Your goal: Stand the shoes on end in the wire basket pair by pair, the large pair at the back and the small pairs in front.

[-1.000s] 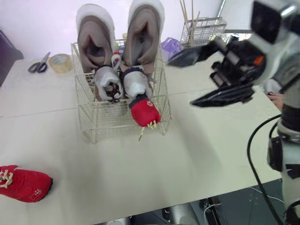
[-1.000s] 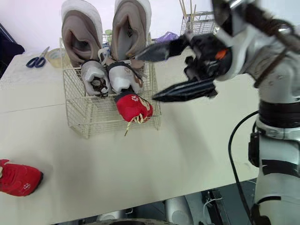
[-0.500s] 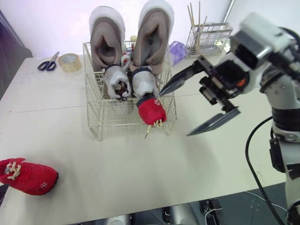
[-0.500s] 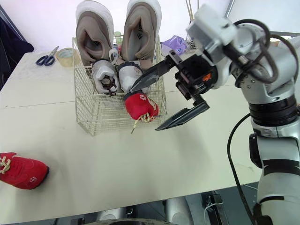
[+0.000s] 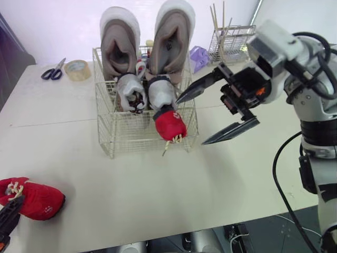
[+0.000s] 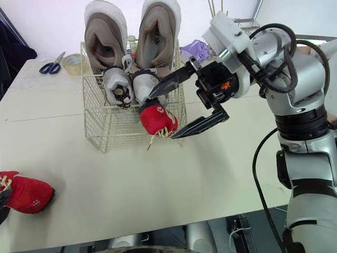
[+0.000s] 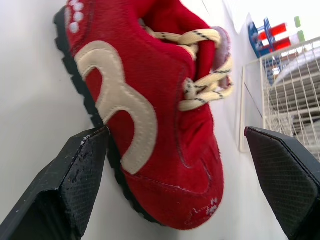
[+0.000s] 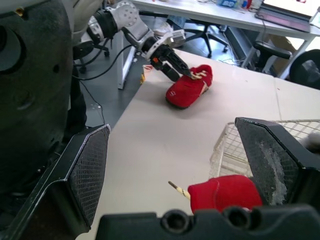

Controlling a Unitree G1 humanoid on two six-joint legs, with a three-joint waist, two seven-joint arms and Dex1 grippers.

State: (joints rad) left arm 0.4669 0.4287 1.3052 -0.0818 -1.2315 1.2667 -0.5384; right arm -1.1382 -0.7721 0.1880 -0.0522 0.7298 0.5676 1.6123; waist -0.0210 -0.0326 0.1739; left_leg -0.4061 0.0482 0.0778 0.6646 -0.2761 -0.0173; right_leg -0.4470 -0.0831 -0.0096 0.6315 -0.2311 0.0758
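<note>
Red shoe fabric is filling the gap of the left claw (image 7: 173, 132). The loose red shoe (image 7: 150, 115) is lying on its sole on the surface (image 5: 158, 200) at the lower left of the head views, well apart from the wire basket (image 5: 126, 139) at upper centre. That claw is released, with one finger just beside the sole edge and the other standing clear of the laced side.

In the basket the large taupe pair (image 5: 120, 39) is standing on end at the back and the small white pair (image 5: 131, 92) is sitting in front of it. The other red shoe (image 5: 170, 125) is leaning at the front right corner, its laces dangling over the wire. The right claw (image 5: 191, 121) is hanging released just right of that corner.

The step in hand looks like picking up the loose shoe. To do it well, the left claw should be closing across sole and upper near mid-length, not on the laces. That way the shoe is hanging balanced and can be tipped on end beside its partner.
</note>
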